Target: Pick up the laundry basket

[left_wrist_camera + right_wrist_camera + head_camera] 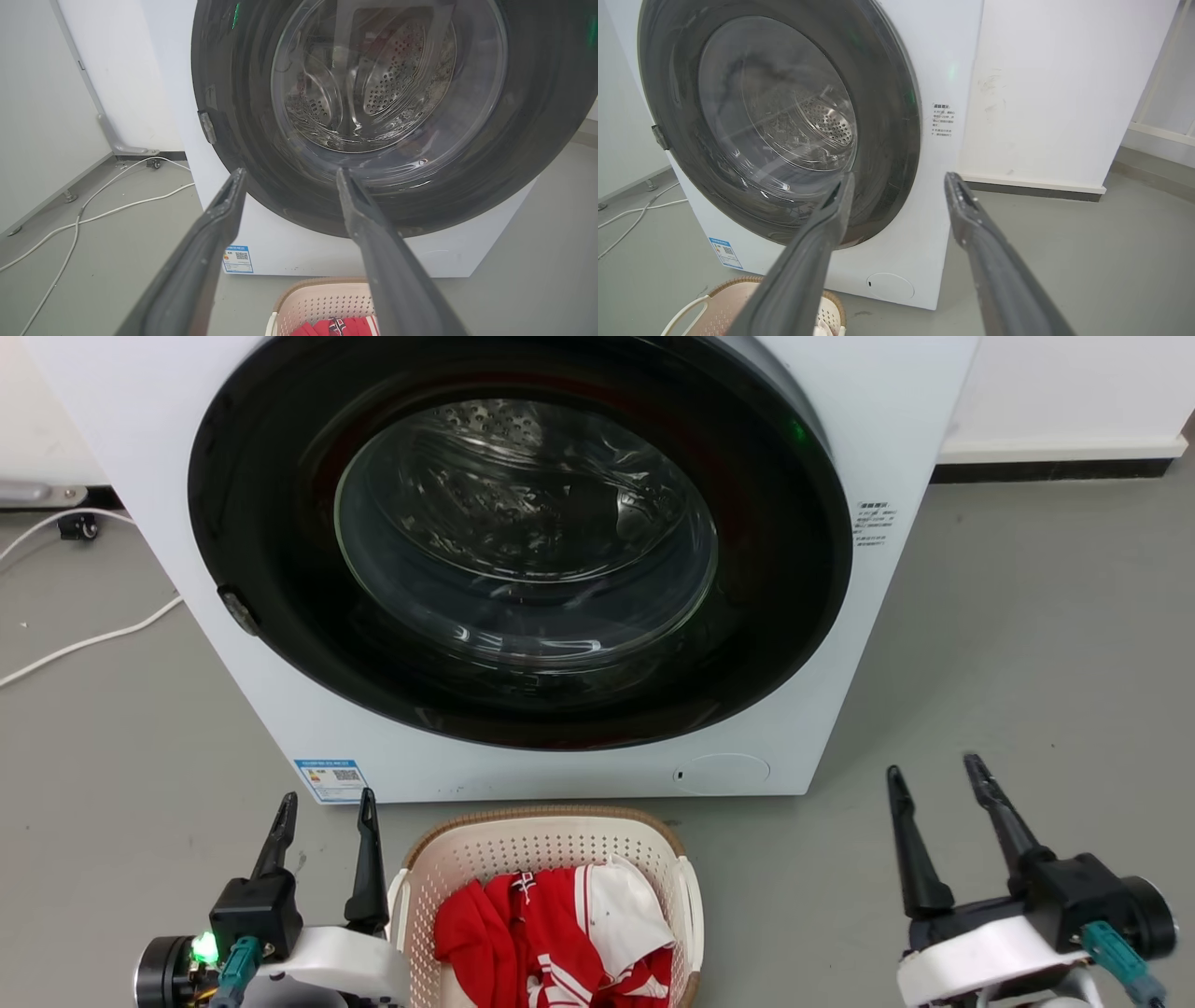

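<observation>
Fingers (369, 859) of the left gripper (327, 796) stand moderately parted with nothing between them. They point up the head view toward the washing machine (579, 775). The inner finger lies just beside the white left handle (396, 896) of the laundry basket (541, 814). From this angle I cannot tell whether it touches the handle. The right gripper (934, 765) is spread about as wide and is also empty. It hangs over bare floor (1027, 644), well apart from the basket's right handle (694, 896).

The basket sits on the floor just in front of the machine's lower front edge, between the two grippers but much nearer the left one. A heap of red and white clothes (560, 933) lies in it. The machine's round door (523, 541) appears closed behind it, and a white cable (84, 639) trails across the floor to the left.

I judge this to be the approach, with no grasp made on either side. The next move calls for the right gripper to travel inward to the right handle. Both grippers then need to settle around the handles or the brown rim and close. After that the arms should rise together, so the basket stays level and the clothes stay in.
</observation>
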